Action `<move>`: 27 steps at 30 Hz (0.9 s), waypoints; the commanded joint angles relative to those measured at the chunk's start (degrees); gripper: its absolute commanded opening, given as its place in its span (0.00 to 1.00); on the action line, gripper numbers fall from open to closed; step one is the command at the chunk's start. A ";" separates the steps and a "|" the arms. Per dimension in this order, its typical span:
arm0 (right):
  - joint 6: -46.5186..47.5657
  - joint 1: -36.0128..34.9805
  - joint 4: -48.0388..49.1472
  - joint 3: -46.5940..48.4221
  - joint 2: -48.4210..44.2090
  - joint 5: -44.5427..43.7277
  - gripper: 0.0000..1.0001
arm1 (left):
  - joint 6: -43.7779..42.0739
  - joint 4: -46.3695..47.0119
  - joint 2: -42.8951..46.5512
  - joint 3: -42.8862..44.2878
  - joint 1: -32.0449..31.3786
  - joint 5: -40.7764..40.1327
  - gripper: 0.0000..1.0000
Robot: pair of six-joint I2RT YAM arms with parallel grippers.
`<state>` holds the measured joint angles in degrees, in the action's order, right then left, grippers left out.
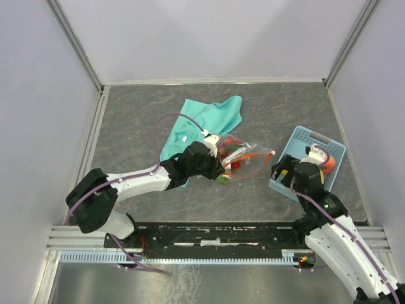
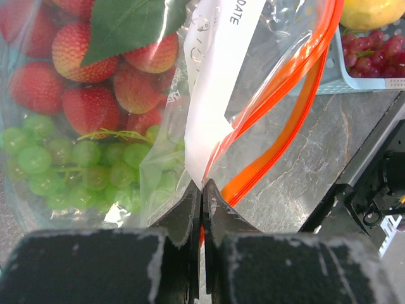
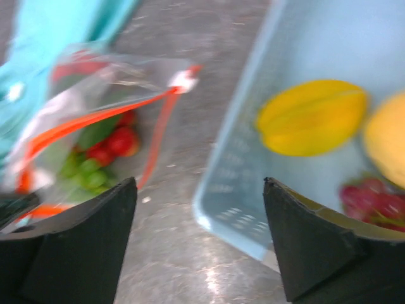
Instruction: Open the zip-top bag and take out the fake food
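Fingers of the left gripper (image 1: 219, 159), top view: clamped on the near left end of the zip-top bag (image 1: 250, 154). Bag lies on the dark grey table (image 1: 285, 107) between the two arms, just beside a teal cloth (image 1: 205, 120); red and green fake food (image 1: 231, 149) shows through its left half. Right gripper (image 1: 283, 170): at the near left corner of a light blue basket (image 1: 304, 136), jaw state not readable from above. One orange fruit (image 1: 326, 163) in the basket, partly hidden by the arm. Left wrist view: both fingers pressed flat together with the bag's plastic pinched between them, at the foot of a white label strip (image 2: 218, 82) and the orange-red zip strip (image 2: 285, 82), whose two tracks run apart from each other. Contents behind the plastic: red strawberries (image 2: 88, 95), green grapes (image 2: 69, 171), one green leaf (image 2: 126, 22). Upper right, in the basket: a lemon (image 2: 373, 11) and dark red grapes (image 2: 373, 50). Right wrist view, blurred: fingers (image 3: 95, 253) spread wide, nothing between them, over bare table at the basket's corner. Bag to the left, basket to the right, the two apart. Also in the basket: a yellow ribbed fruit (image 3: 310, 117).
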<state>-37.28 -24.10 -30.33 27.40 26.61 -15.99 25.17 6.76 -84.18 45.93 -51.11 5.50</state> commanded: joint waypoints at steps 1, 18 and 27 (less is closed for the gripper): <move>6.33 0.25 12.68 -0.05 -0.35 21.91 0.78 | -0.62 1.65 2.56 0.52 0.16 2.16 0.03; -0.24 -7.92 35.52 -1.42 31.67 19.75 0.47 | 2.73 4.09 4.12 1.97 -0.60 7.85 0.03; -1.38 -10.90 46.84 -1.70 41.27 18.50 0.52 | 1.67 7.30 8.84 -0.16 -1.66 12.36 0.51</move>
<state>-37.69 -34.50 7.64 24.18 65.80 3.81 27.07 9.17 -79.83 45.93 -52.49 15.49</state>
